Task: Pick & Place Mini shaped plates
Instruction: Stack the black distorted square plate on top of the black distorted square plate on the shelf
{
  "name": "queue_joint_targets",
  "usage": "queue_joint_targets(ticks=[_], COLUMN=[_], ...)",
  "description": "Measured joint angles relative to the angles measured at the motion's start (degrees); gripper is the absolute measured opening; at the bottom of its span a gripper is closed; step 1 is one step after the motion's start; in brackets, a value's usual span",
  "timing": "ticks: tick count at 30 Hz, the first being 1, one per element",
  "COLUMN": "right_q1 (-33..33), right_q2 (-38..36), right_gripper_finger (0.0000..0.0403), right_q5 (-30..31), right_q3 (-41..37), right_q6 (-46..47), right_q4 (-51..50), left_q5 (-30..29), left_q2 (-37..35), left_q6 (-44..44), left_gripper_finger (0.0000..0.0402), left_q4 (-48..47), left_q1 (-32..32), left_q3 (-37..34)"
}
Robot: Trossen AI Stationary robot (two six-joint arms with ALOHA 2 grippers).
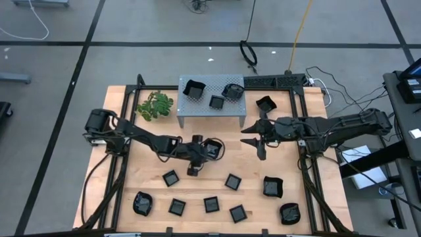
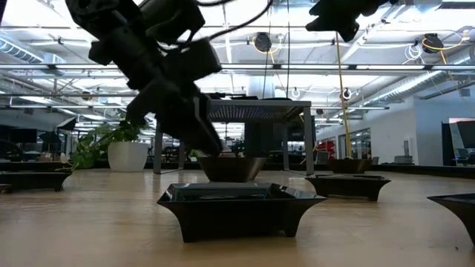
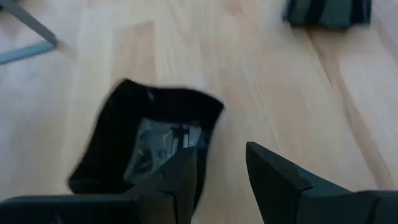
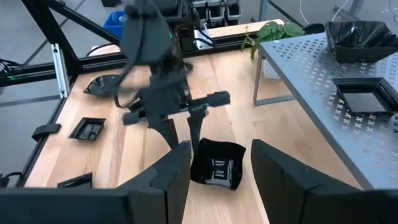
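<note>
We see the left gripper (image 1: 200, 160) low at mid-worktop, fingers apart, straddling the rim of a mini shaped plate (image 1: 212, 149). The right gripper (image 1: 253, 137) hovers open beside the stand (image 1: 210, 110); other plates (image 1: 210, 205) dot the wooden worktop (image 1: 151, 178).

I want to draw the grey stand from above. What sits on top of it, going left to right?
On the stand, left to right: a deep plate → a flat square plate → a rounded plate.
</note>
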Motion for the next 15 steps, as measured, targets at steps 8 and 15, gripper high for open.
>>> queue_joint_targets(ticks=[8,15], right_q1=[0.0,0.0], right_q2=[0.0,0.0], right_gripper_finger=[0.0155,0.0155], right_q5=[0.0,0.0], right_q3=[0.0,0.0], right_q6=[0.0,0.0], right_q4=[0.0,0.0], left_q5=[-0.2,-0.4], left_q2=[2.9,3.5], left_q6=[2.8,4.5], left_gripper_finger=[0.0145,0.0132], left_q4=[0.0,-1.0], left_q1=[2.5,3.2], left_q3=[0.0,0.0])
